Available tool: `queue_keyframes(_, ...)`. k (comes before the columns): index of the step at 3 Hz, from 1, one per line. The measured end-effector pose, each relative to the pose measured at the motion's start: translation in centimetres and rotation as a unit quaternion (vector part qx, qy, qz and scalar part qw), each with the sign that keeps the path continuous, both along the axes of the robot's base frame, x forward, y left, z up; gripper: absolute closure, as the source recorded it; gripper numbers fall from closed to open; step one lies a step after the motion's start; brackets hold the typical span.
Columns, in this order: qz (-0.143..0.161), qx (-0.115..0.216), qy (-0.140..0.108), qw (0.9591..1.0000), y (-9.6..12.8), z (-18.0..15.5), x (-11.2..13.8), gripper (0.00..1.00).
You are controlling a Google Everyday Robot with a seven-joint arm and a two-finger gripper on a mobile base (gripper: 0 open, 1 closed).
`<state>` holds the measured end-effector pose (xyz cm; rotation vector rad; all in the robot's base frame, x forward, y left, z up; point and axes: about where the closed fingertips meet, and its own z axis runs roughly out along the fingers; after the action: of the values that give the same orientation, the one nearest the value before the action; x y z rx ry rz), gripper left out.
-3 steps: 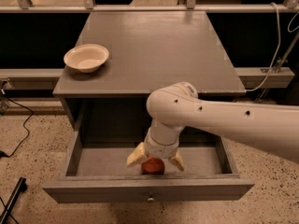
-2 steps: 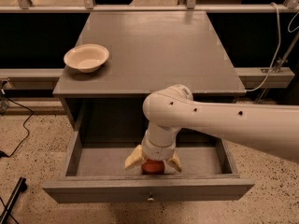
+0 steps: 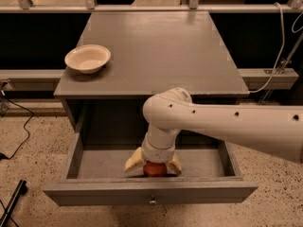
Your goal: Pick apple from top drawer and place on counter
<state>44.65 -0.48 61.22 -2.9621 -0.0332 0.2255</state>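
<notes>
The top drawer (image 3: 94, 193) is pulled open below the counter (image 3: 156, 51). The red-orange apple (image 3: 154, 170) lies on the drawer floor close behind the front panel, near its middle. My gripper (image 3: 154, 163) reaches down into the drawer from the right on the white arm. Its cream-coloured fingers (image 3: 134, 161) stand one on each side of the apple, spread wider than the fruit. The gripper looks open, with the apple low between the fingers. The wrist hides the top of the apple.
A cream-coloured shallow bowl (image 3: 87, 58) stands at the counter's left edge. The drawer's small metal knob (image 3: 152, 202) is at the front centre. A dark rail and shelf run behind the cabinet. A cable (image 3: 279, 56) hangs at the right, another lies on the speckled floor (image 3: 28, 150) at left.
The arm has shifted slightly left and lower into the drawer. The fingers now straddle the apple more evenly. The apple has not moved.
</notes>
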Motion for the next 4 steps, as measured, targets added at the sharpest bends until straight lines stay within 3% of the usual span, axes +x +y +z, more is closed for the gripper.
queue_keyframes(1, -0.012, 0.003, 0.003, 0.9999, 0.0, -0.3, 0.3, 0.18)
queue_keyframes(3, -0.030, 0.027, 0.000, 0.9992, 0.0, 0.9, 0.7, 0.65)
queue_keyframes(4, -0.043, 0.061, -0.010, 0.9971, -0.8, 5.0, 1.6, 0.88)
